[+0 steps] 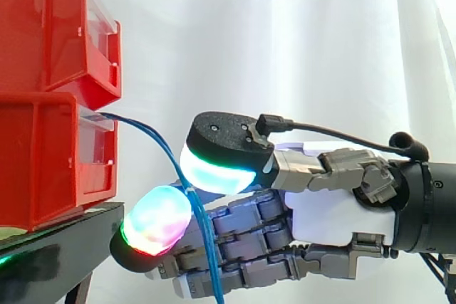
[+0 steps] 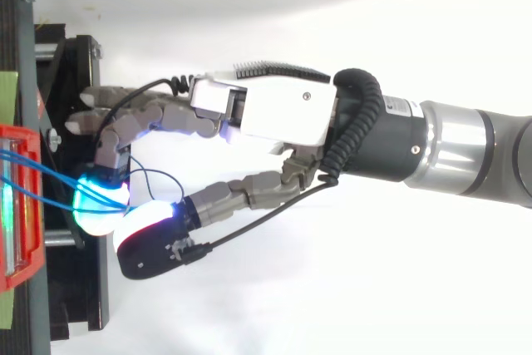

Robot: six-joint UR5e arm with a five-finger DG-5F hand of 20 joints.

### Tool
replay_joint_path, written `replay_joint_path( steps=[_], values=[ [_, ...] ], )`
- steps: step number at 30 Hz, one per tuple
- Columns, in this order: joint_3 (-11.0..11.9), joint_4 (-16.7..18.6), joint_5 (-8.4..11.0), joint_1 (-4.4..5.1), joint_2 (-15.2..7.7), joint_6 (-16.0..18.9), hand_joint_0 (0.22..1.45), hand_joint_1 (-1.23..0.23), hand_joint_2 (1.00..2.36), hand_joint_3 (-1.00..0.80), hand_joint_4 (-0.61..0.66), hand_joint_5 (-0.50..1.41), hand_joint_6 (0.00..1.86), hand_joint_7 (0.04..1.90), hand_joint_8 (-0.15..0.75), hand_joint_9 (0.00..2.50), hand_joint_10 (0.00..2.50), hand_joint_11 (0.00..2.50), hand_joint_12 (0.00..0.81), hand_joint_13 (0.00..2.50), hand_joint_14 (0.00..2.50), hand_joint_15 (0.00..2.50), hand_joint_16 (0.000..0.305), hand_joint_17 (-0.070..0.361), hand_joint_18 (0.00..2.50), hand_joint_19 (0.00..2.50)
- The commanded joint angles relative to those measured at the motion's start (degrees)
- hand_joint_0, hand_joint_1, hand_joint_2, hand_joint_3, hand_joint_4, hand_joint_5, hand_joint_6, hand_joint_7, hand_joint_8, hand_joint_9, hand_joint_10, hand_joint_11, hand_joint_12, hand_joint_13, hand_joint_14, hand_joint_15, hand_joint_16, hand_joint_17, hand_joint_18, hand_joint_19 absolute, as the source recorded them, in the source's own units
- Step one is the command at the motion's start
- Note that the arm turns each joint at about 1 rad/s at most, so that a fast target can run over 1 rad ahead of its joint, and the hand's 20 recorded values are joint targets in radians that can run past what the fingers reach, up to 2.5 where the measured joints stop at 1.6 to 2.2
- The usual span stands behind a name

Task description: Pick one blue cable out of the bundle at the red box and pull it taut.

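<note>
Between the thumb pad and one curled fingertip of the hand, a blue cable hangs loose. From there it curves up and away from the palm to the front of the lower red bin. Its other end hangs down across the other fingers. Just beyond the fingertips, the bin sits on a black stand.

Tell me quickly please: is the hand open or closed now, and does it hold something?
Hand: partly open, holding nothing, with the blue cable from the red box loose between its thumb and a finger.
</note>
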Motion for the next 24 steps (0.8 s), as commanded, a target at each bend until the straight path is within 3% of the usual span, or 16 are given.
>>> replay_joint_path(
  steps=[1, 24],
  values=[
    [-0.06, -0.22, -0.07, -0.44, -0.02, -0.35, 0.55, -0.63, 1.01, -0.40, 0.21, -0.21, 0.78, 0.78, 0.265, 0.25, 0.00, 0.11, 0.361, 0.00, 0.00, 0.07, 0.057, 0.127, 0.00, 0.00],
    [0.03, -0.83, -0.95, -1.06, 0.06, -0.88, 0.59, -0.62, 1.01, -0.29, 0.20, -0.21, 0.85, 0.77, 0.264, 0.27, 0.00, 0.11, 0.355, 0.03, 0.00, 0.07, 0.055, 0.123, 0.00, 0.00]
  ],
)
